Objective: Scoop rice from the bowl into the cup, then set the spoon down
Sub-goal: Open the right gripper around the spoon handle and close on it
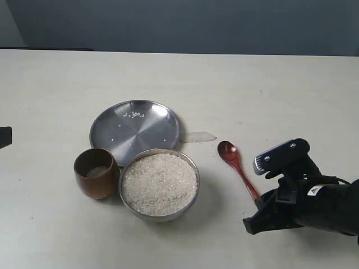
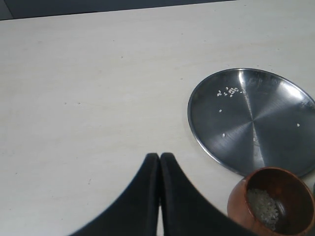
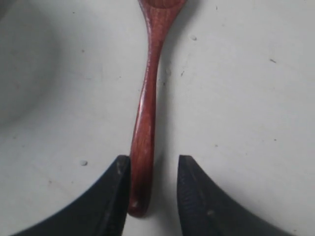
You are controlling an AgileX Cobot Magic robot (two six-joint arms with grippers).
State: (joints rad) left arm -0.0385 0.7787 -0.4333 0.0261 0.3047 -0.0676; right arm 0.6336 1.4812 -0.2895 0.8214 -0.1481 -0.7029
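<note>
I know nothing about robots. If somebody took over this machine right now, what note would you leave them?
Left claw: shut, empty, near the steel plate.
Right claw: open, with one finger on each side of the spoon's handle end. The spoon lies flat on the table, right of the bowl.
The bowl is heaped with rice. The wooden cup on its left holds a little. A few grains lie on the plate.
Done: some rice is in the cup.
Left: I can't tell if more scoops are due. If not, probably just back the right claw away.

A lab-style test bench: plain off-white tabletop [image 1: 269, 84] before a flat grey-blue backdrop [image 1: 196, 22], black robot arm [image 1: 331, 207] over it.
</note>
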